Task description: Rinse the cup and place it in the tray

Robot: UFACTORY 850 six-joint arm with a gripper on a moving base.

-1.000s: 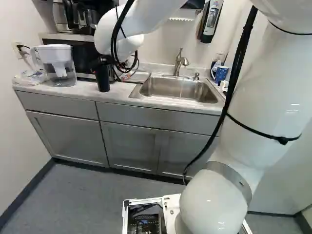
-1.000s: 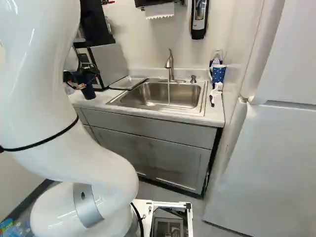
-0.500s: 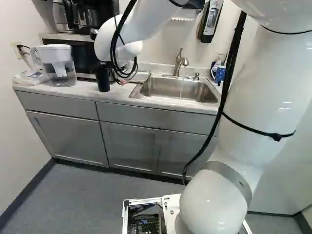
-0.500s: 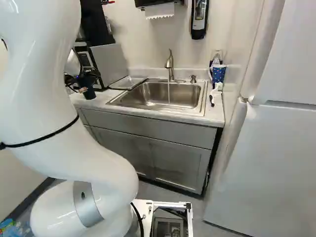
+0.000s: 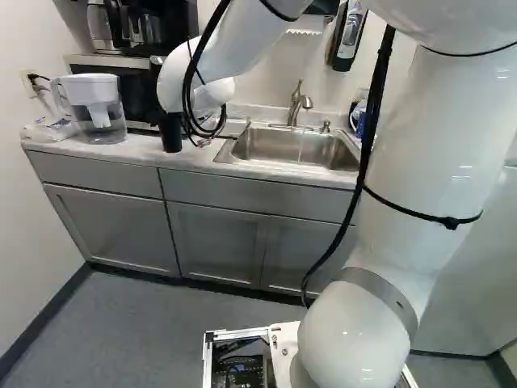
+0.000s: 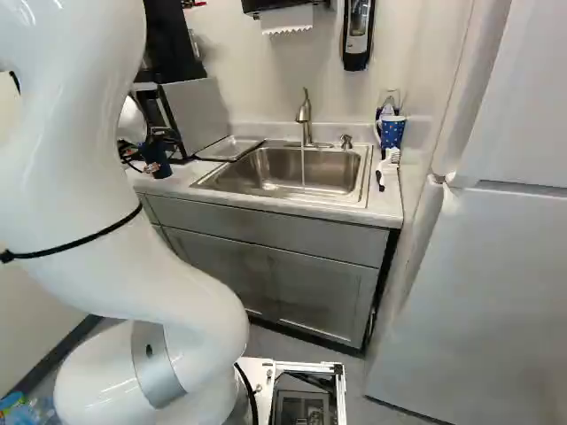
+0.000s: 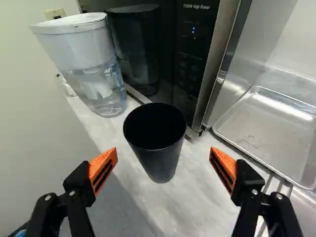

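Water filter pitcher [image 7: 89, 64]: on the counter [image 5: 194, 153], 11 o'clock from the gripper [image 6: 133, 152]. Black cup [image 7: 160, 158]: upright on the counter, dead ahead at 12, empty as far as its dark inside shows. Jaws spread, one on each side of the cup's line, neither touching it. Microwave [image 7: 192, 64] at 12 to 1, just behind the cup. Metal tray [image 7: 269, 133] at 2. Sink [image 6: 292, 173] at 3 from the cup; faucet [image 6: 305, 115] at its 12, thin water stream running. Blue dotted mug [image 6: 392, 133] at the sink's 2.
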